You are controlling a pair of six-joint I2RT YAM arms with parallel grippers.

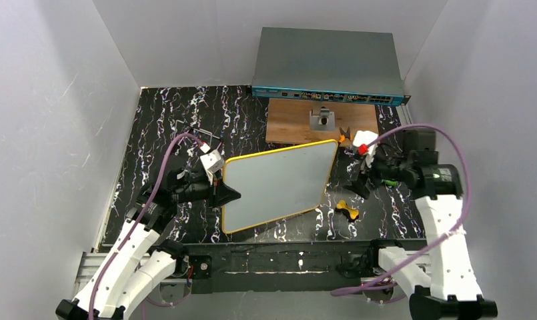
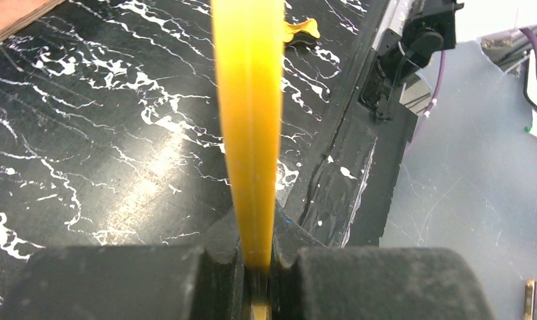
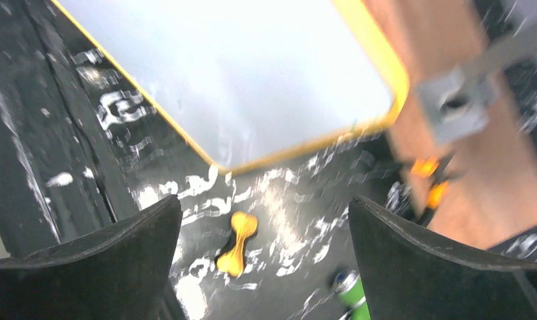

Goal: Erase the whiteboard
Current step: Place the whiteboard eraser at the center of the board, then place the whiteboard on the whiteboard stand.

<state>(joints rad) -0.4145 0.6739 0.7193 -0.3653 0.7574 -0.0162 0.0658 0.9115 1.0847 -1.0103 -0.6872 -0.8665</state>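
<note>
Top view.
- Whiteboard [image 1: 275, 187] at mid-desk, turned askew to the desk [image 1: 159, 120] edges. Surface looks plain white; no writing made out.
- Its far right corner reaches the near edge of the wooden board [image 1: 292, 127].
- Left jaws clenched on the middle of the whiteboard's left rim; left arm [image 1: 139, 240] comes in from the near left.
- Right jaws stand just off the whiteboard's right edge, not touching it; right arm [image 1: 445, 220] comes in from the near right.
- Small yellow piece [image 1: 347, 210] on the desk, near the whiteboard's near right corner.
- Grey box [image 1: 329, 63] at the far edge, behind the wooden board; a grey bracket [image 1: 322, 119] sits on that board.
- The whiteboard is raised off the desk.

Left wrist view.
- Yellow rim of the whiteboard [image 2: 249, 133] seen edge-on, running up from between the two fingers [image 2: 139, 283].
- Jaws pinched onto it.
- Marbled desk on both sides; yellow piece [image 2: 299, 28] at the top.

Right wrist view (blurred).
- Jaws released, wide apart, nothing between them.
- Whiteboard [image 3: 239, 73] corner above, clear of both fingers [image 3: 105, 260].
- Yellow piece [image 3: 237, 243] on the desk below the gap.
- Wooden board [image 3: 479, 173] and bracket [image 3: 455, 110] at right.
</note>
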